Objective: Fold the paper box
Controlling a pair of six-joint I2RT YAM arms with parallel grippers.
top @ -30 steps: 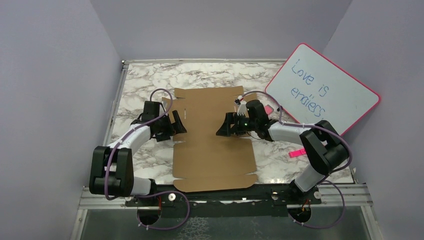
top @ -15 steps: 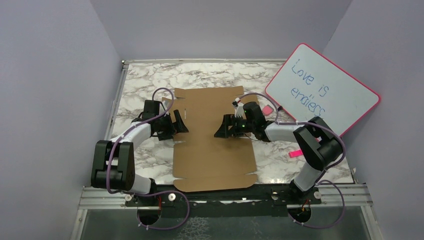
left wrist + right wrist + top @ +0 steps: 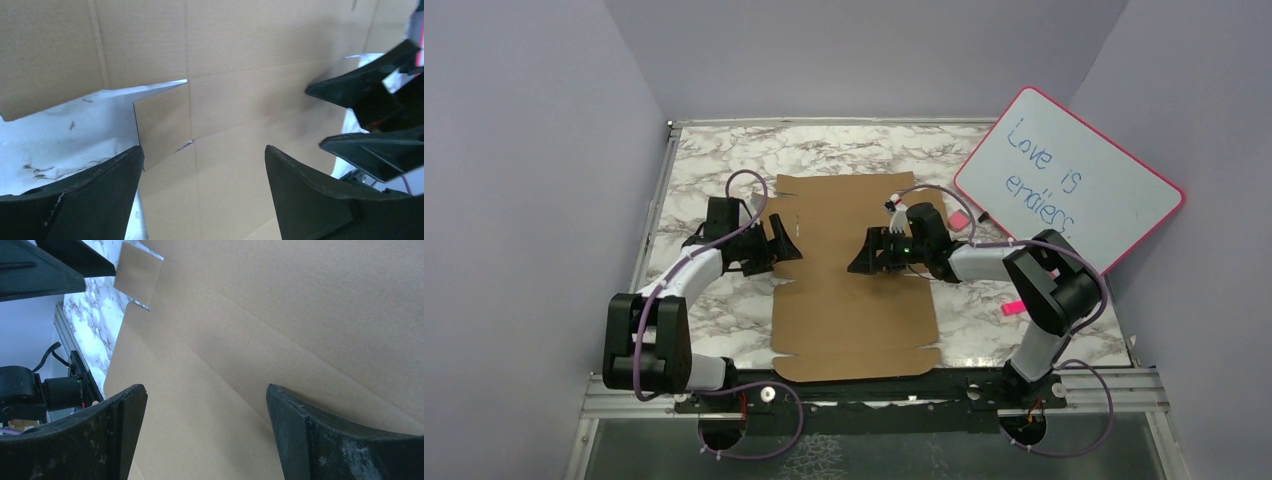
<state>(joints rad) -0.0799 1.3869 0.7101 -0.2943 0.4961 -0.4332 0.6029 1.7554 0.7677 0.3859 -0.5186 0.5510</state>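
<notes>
The paper box is a flat brown die-cut cardboard sheet lying on the marble table, with flaps and slits along its edges. My left gripper is open and empty over the sheet's left edge; the left wrist view shows the sheet with a notch and the right gripper's fingers beyond it. My right gripper is open and empty over the sheet's right-middle part; the right wrist view shows bare creased cardboard between the jaws.
A pink-rimmed whiteboard with blue writing leans at the back right. Two small pink objects lie on the marble right of the sheet. Purple walls enclose the table. A metal rail runs along the near edge.
The left gripper has shifted slightly toward the far side of the sheet. The sheet lies as before.
</notes>
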